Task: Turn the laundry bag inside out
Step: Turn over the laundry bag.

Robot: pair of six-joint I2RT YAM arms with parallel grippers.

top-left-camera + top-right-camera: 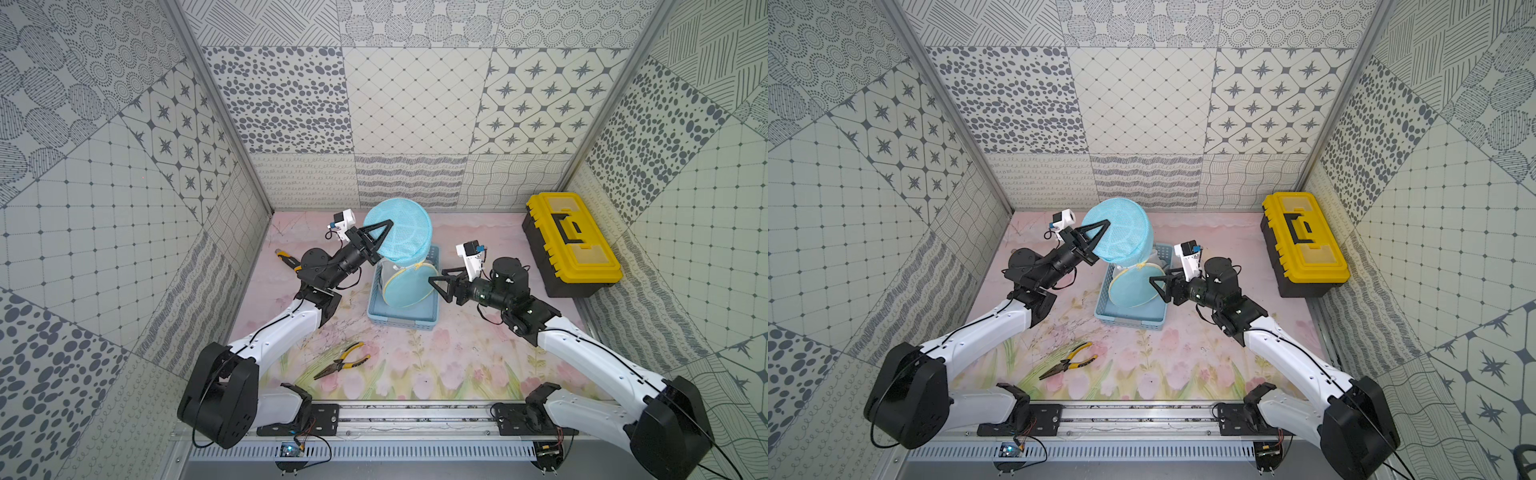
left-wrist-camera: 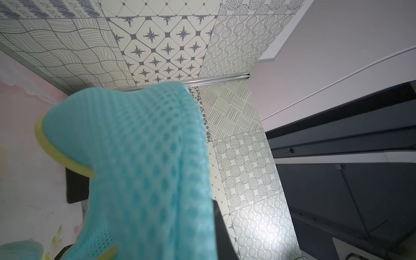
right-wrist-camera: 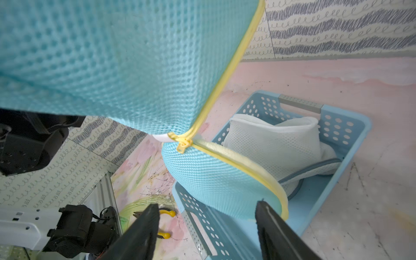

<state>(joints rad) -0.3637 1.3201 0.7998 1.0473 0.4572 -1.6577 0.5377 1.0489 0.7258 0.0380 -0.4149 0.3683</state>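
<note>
Yellow toolbox (image 1: pixel 571 245) parked against the right-hand wall, well apart from the work

Blue perforated basket (image 1: pixel 428 318) near mid-table, with a white mesh pouch (image 3: pixel 276 144) lying inside it

Laundry bag (image 1: pixel 399 232) hoisted above the basket: a turquoise mesh disc raised high, a second turquoise disc (image 1: pixel 409 286) with yellow piping hanging below and dipping into the basket, the two joined at a narrow waist beside the yellow zipper pull (image 3: pixel 184 143)

Left gripper (image 1: pixel 376 245) closed on the edge of the upper disc, carrying the whole bag

Right gripper (image 3: pixel 207 209) parted wide, holding nothing, fingers straddling the rim of the lower disc without closing on it

Pliers (image 1: pixel 343 361) with yellow grips lying loose in front of the basket, clear of both arms

Likely handling: very light, limp open-weave mesh, stiffened only by the piped rims that keep each disc round; liable to sag, twist or snag on a fingertip rather than slip. Best taken by the yellow piping or the seam beside the zipper, where the cloth is doubled, not by the bare mesh face

Best seen in the right wrist view: zipper pull, white label at the waist, contents of the basket, gap between open fingers and rim. Only in both top views: height of the bag above the basket, spacing of the two arms. Left wrist view: blurred mesh close up, pinch itself hidden
</note>
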